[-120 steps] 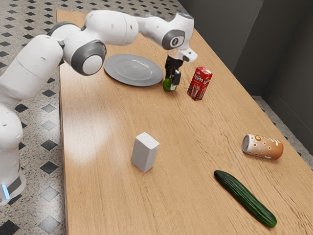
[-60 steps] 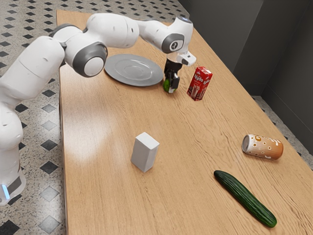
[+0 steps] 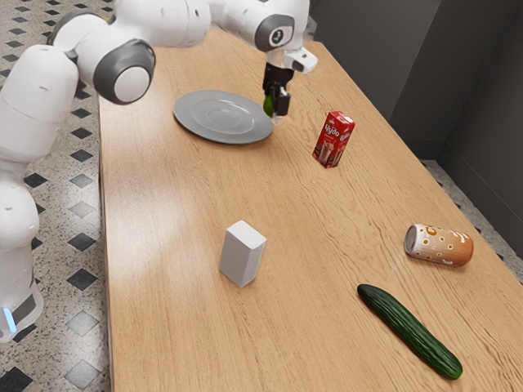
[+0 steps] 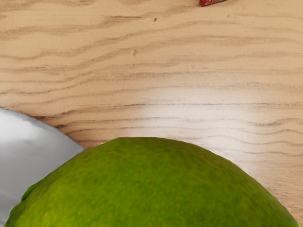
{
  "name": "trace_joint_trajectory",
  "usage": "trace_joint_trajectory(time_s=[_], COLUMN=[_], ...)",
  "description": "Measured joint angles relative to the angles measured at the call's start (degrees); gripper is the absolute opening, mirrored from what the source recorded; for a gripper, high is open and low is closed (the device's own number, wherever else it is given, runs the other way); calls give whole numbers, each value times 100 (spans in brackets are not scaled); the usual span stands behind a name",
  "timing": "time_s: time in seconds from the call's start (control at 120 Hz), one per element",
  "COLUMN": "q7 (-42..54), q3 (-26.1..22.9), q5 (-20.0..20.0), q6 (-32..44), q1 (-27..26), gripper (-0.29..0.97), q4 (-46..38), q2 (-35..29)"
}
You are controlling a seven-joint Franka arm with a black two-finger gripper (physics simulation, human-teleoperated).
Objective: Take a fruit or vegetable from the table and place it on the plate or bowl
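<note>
Gripping the lime (image 3: 269, 104) from two sides, our pincer (image 3: 273, 111) is clamped on the fruit, its black jaws pressing against it from either side. We hold it clear of the wooden table (image 3: 327, 212), with the white arm (image 3: 155, 24) reaching in from the exterior view's upper left.

The grey plate (image 3: 221, 116) lies just beside the pincer and below it, toward the exterior view's left. Its nearest rim sits almost under the held fruit. From the wrist camera we see the lime (image 4: 156, 184) large and dimpled directly under our hand. A curved slice of the plate (image 4: 28, 151) shows next to it, and bare wood grain (image 4: 165, 71) stretches beyond.

Near the pincer, on the side away from the plate, stands the red drink carton (image 3: 333, 139), upright and a little tilted. A sliver of its red edge (image 4: 211, 2) also shows past the fruit in the wrist view.

Well apart from the pincer, toward the front of the table, a small white box (image 3: 242, 253) stands upright. Farther off still, toward the exterior view's right, an orange can (image 3: 439, 244) lies on its side. The long dark cucumber (image 3: 409, 329) lies flat beyond it, farthest from the pincer of all.
</note>
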Motion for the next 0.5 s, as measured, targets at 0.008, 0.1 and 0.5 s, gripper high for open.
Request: trace_joint_trajectory(time_s=[0.008,0.1,0.5], q7=[0,-3,-12], q3=[4,104,342], q5=[0,-5,-40], q6=[-3,7,256], q1=[7,43,181], gripper=[42,42,42], q4=[-15,-461,-1601], q2=[-12,-341,-1244])
